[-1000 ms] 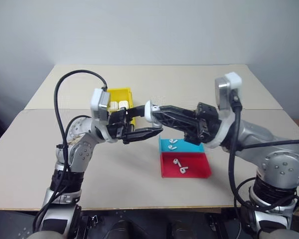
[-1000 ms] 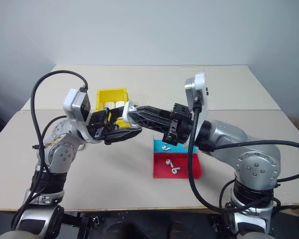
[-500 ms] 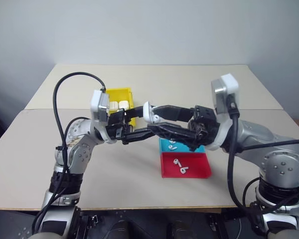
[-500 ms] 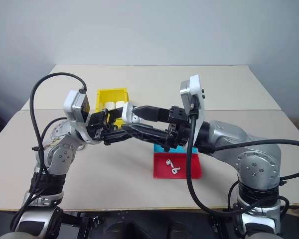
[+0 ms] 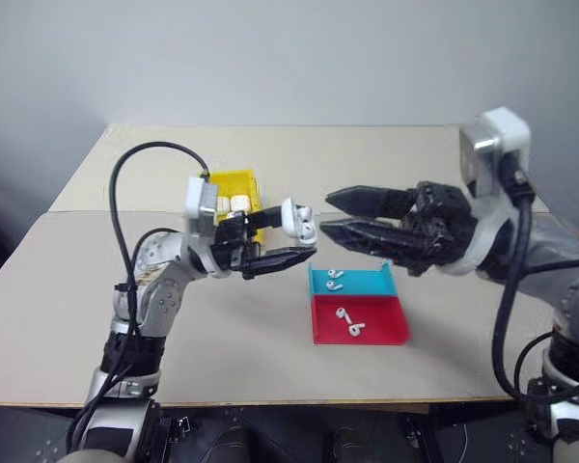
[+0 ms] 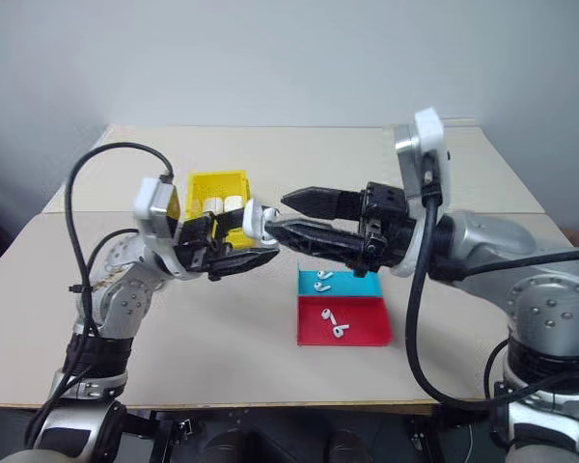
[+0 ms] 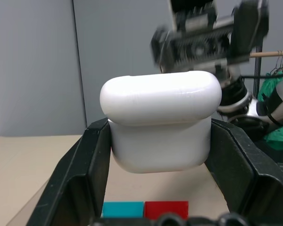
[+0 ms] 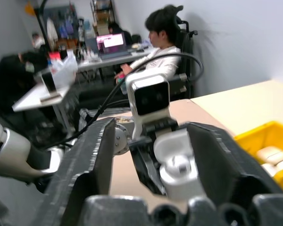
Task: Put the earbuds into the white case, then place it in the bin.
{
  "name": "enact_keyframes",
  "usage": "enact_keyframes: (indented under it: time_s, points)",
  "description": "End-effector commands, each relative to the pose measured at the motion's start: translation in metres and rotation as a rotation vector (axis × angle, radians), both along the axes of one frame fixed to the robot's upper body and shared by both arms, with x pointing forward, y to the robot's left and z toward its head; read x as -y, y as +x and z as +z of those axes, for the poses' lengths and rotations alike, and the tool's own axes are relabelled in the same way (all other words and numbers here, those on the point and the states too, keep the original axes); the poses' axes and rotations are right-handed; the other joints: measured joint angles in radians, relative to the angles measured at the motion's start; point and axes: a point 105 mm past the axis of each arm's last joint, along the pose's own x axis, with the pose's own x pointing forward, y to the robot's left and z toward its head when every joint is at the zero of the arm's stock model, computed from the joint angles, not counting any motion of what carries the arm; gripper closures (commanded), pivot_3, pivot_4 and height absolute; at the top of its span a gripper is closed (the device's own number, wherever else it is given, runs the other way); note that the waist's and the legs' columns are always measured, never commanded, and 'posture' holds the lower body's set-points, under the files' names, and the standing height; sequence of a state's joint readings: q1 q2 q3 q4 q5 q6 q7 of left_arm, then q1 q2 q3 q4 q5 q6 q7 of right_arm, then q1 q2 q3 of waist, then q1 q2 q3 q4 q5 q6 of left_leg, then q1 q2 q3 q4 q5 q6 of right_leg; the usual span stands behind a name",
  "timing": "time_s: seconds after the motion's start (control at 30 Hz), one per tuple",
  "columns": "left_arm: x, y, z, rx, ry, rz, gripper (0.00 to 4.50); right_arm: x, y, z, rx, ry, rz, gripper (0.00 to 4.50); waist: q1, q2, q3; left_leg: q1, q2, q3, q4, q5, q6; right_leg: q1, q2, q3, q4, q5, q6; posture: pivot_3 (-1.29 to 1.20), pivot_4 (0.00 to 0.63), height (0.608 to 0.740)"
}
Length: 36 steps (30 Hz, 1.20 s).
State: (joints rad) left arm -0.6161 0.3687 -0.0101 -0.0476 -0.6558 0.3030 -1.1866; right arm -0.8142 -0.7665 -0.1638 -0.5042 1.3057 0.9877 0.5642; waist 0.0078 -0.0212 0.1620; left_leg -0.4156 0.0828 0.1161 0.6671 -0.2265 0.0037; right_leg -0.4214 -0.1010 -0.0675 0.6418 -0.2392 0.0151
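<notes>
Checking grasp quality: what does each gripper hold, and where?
Left gripper clamps the white case by its lower body's sides; right gripper holds nothing.

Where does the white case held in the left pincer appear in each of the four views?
Left eye view: white case at centre, just right of the yellow bin.
Right eye view: left of centre, just right of the bin.
Left wrist view: centre, clamped between the black fingers.
Right wrist view: lower middle, lid open.
Shared landmark: the yellow bin, except in the left wrist view.

head stereo overlooking table (image 5: 77, 318), wrist close-ups
</notes>
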Motion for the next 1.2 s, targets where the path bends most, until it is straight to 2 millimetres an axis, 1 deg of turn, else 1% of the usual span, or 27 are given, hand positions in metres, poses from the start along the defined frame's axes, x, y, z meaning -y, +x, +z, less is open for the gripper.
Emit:
enact_keyframes:
  time_s: [0.03,0.1,0.17,0.2,0.33,0.43,0.57,0.67,0.73,0.8,0.83,0.9,0.97,1.03,1.1,1.17,1.2]
  points:
    - [0.015,0.007,0.002,0.034,0.049,0.043,1.68,-0.007,0.016,0.003,0.075,-0.154,-0.057,2.83,0.000,0.000,0.000,0.000,0.000,0.000,0.000,0.000,0.000,0.000,0.000,0.000,0.000,0.000,0.000,0.00,0.150,0.740]
    - [0.021,0.007,-0.001,0.033,0.094,0.045,1.68,-0.013,0.024,0.001,0.130,-0.268,-0.080,3.54,0.000,0.000,0.000,0.000,0.000,0.000,0.000,0.000,0.000,0.000,0.000,0.000,-0.001,0.000,0.000,0.00,0.150,0.740]
    - [0.025,0.008,-0.004,0.038,0.126,0.054,1.68,-0.017,0.029,-0.001,0.149,-0.349,-0.077,4.30,0.000,0.000,0.000,-0.002,0.000,0.001,0.000,0.000,0.000,-0.002,0.000,0.001,-0.001,0.000,0.000,0.00,0.150,0.740]
    - [0.026,0.009,-0.005,0.032,0.141,0.061,1.68,-0.020,0.032,-0.003,0.157,-0.382,-0.075,4.44,0.000,0.000,0.000,-0.002,0.000,0.001,0.000,0.000,0.001,-0.002,0.000,0.001,-0.001,0.000,0.000,0.00,0.150,0.740]
    - [0.029,0.008,-0.006,0.034,0.159,0.067,1.68,-0.028,0.041,-0.015,0.218,-0.544,-0.053,4.44,0.001,0.000,0.000,-0.004,0.000,0.001,0.001,-0.001,0.001,-0.004,0.000,0.000,-0.001,0.000,0.000,0.00,0.150,0.740]
    - [0.027,0.008,-0.004,0.030,0.149,0.086,1.68,-0.028,0.043,-0.024,0.244,-0.620,-0.024,4.44,0.001,0.000,0.000,-0.005,0.000,0.001,0.002,-0.001,0.001,-0.004,0.000,0.000,-0.001,0.000,0.000,0.00,0.150,0.740]
    - [0.020,0.007,0.001,0.060,0.092,0.142,1.68,-0.014,0.048,-0.036,0.261,-0.696,-0.031,4.44,0.004,0.000,0.000,-0.006,0.000,0.001,0.002,-0.001,0.001,-0.004,-0.001,-0.001,-0.001,0.000,0.000,0.00,0.150,0.740]
    - [0.014,0.007,0.005,0.071,0.050,0.185,1.68,-0.003,0.052,-0.035,0.255,-0.689,-0.066,4.44,0.004,0.000,0.000,-0.006,0.000,0.001,0.004,-0.001,0.002,-0.004,-0.001,-0.001,-0.001,0.000,0.000,0.00,0.150,0.740]
    - [0.006,0.007,0.008,0.064,0.017,0.237,1.68,0.003,0.054,-0.032,0.234,-0.650,-0.097,4.44,0.003,0.000,0.000,-0.006,0.000,0.001,0.004,-0.001,0.002,-0.004,-0.001,-0.001,0.000,0.000,0.000,0.00,0.150,0.740]
    - [-0.002,0.009,0.010,0.059,-0.010,0.307,1.68,0.005,0.054,-0.022,0.240,-0.534,-0.122,4.44,0.002,0.000,0.000,-0.006,0.000,0.000,0.004,-0.001,0.002,-0.004,-0.001,-0.001,0.000,0.000,0.000,0.00,0.150,0.740]
    - [-0.005,0.011,0.010,0.053,-0.019,0.352,1.68,0.006,0.055,-0.015,0.213,-0.463,-0.141,4.44,0.001,0.000,0.000,-0.005,0.001,0.000,0.004,-0.001,0.002,-0.004,-0.001,-0.001,0.000,0.000,0.000,0.00,0.150,0.740]
    - [-0.013,0.022,0.012,0.035,-0.039,0.502,1.68,0.011,0.058,-0.001,0.227,-0.316,-0.207,4.44,0.002,0.000,0.000,-0.005,0.001,0.000,0.004,-0.001,0.002,-0.003,-0.001,-0.001,0.001,0.000,0.000,0.00,0.150,0.740]
    - [-0.028,0.041,0.017,0.010,-0.086,0.714,1.68,0.020,0.063,0.000,0.247,-0.211,-0.293,4.44,0.007,0.000,0.000,-0.004,0.000,0.000,0.004,-0.001,0.002,-0.002,-0.001,-0.001,0.001,0.000,0.000,0.00,0.150,0.740]
    - [-0.043,0.058,0.022,0.008,-0.122,0.907,1.68,0.027,0.066,-0.009,0.230,-0.171,-0.357,4.44,0.015,0.000,0.000,-0.004,0.000,-0.001,0.004,-0.001,0.002,0.000,-0.001,-0.003,-0.001,0.000,0.000,0.00,0.150,0.740]
    - [-0.060,0.077,0.028,-0.038,-0.170,1.105,1.68,0.029,0.069,-0.029,0.214,-0.211,-0.425,4.44,0.022,0.000,0.000,-0.005,-0.001,-0.001,0.005,-0.001,0.002,-0.001,-0.003,-0.002,0.000,0.001,0.001,0.00,0.150,0.740]
    - [-0.071,0.092,0.028,-0.073,-0.181,1.230,1.68,0.025,0.070,-0.044,0.183,-0.230,-0.466,4.44,0.022,0.000,0.000,-0.006,-0.001,-0.001,0.006,-0.001,0.002,-0.001,-0.003,-0.003,0.000,0.001,0.001,0.00,0.150,0.740]
    - [-0.074,0.099,0.025,-0.082,-0.167,1.274,1.68,0.022,0.070,-0.049,0.169,-0.229,-0.473,4.44,0.021,0.000,0.000,-0.006,-0.001,-0.001,0.006,-0.001,0.002,-0.002,-0.003,-0.003,0.000,0.001,0.001,0.00,0.150,0.740]
